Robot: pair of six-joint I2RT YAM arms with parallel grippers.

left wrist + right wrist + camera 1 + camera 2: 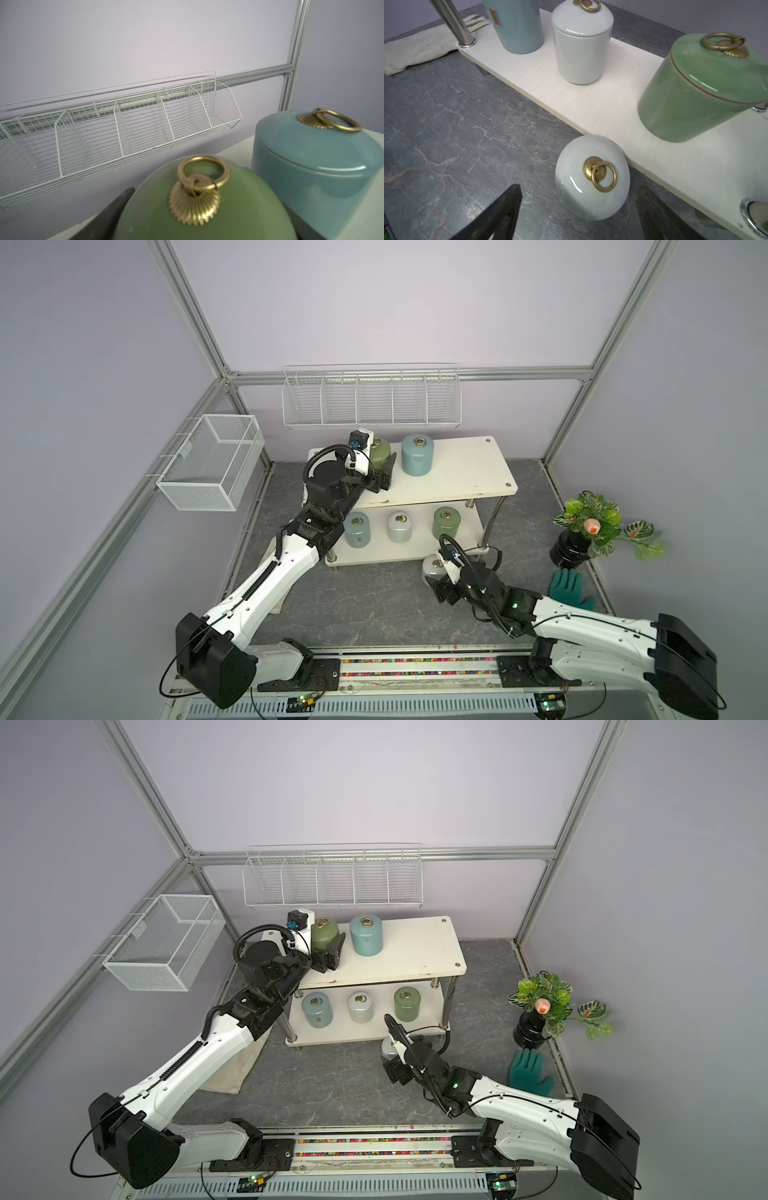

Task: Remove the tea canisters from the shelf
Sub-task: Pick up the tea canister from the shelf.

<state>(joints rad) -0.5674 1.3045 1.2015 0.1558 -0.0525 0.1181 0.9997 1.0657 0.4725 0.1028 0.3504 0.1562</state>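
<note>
Left jaws: my left gripper (380, 465) straddles the olive green glossy ceramic canister (379, 452), with 1 black finger (116, 209) on each side of its domed lid. I cannot tell whether they press on it or only flank it.
Right jaws: my right gripper (579, 194) stands spread wide around the white glossy ceramic canister (571, 199). A gap shows at both fingers, and I hold nothing.
Shelf: the low 2-tier cream-white board shelf (461, 472) with chrome legs stands at the far middle of the grey marbled table (374, 610).
Top tier: 2 canisters stand around its middle, the olive green one and, just right of it, a pale blue ceramic canister (417, 456) with a brass ring pull.
Lower tier: 3 stand upright in a row. From left to right they are the pale blue lower canister (357, 531), the white lower canister (399, 529) and the olive green lower canister (446, 524).
Off the shelf: the white canister between my right jaws stands upright on the table, just beside the lower tier's near edge, toward its right end.
Elsewhere: a white wire wall rack (370, 400) hangs on the far wall and a white mesh basket (210, 462) on the left wall. A black pot with a leafy plant (569, 549) stands at the right, with a teal rubber glove (567, 587) just near of it.
</note>
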